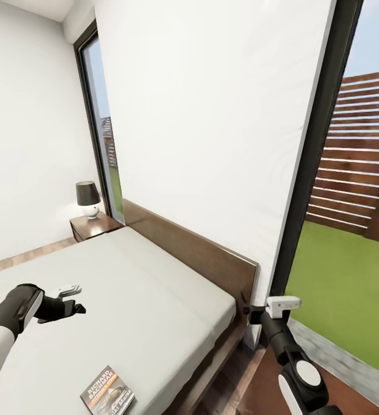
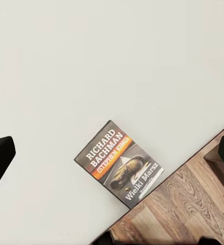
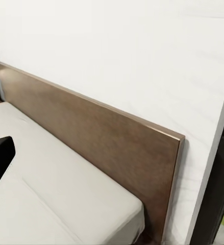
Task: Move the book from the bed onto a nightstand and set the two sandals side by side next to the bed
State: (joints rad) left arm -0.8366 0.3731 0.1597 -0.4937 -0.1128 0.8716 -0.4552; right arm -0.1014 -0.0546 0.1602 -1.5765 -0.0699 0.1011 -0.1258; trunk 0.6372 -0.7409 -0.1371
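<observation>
The book point(image 1: 107, 392) lies flat on the grey mattress of the bed point(image 1: 132, 300) in the head view, close to the mattress's near edge and near the bottom of the picture. It is a thin paperback with a dark cover, white lettering reading "Richard Bachman", an orange band and a brownish picture. The left gripper point(image 1: 71, 300) hangs over the mattress, well apart from the book; how its jaws stand I cannot tell. The right gripper point(image 1: 253, 308) is held just beside the end of the brown headboard point(image 1: 195, 248), and its jaws cannot be read either. At the far corner a nightstand point(image 1: 94, 226) of dark wood carries a lamp point(image 1: 88, 199) with a black shade. Tall dark-framed windows show grass and a slatted fence point(image 1: 362, 155).

In the left wrist view the book point(image 2: 119, 163) rests at the very edge of the mattress, one corner reaching the edge above the wood-plank floor point(image 2: 183, 209). The orange band reads "Stephen King", and "Wielki Marsz" runs below a picture of a worn shoe.

In the right wrist view the headboard point(image 3: 101, 138) stands against the white wall, with the mattress point(image 3: 55, 199) before it.
</observation>
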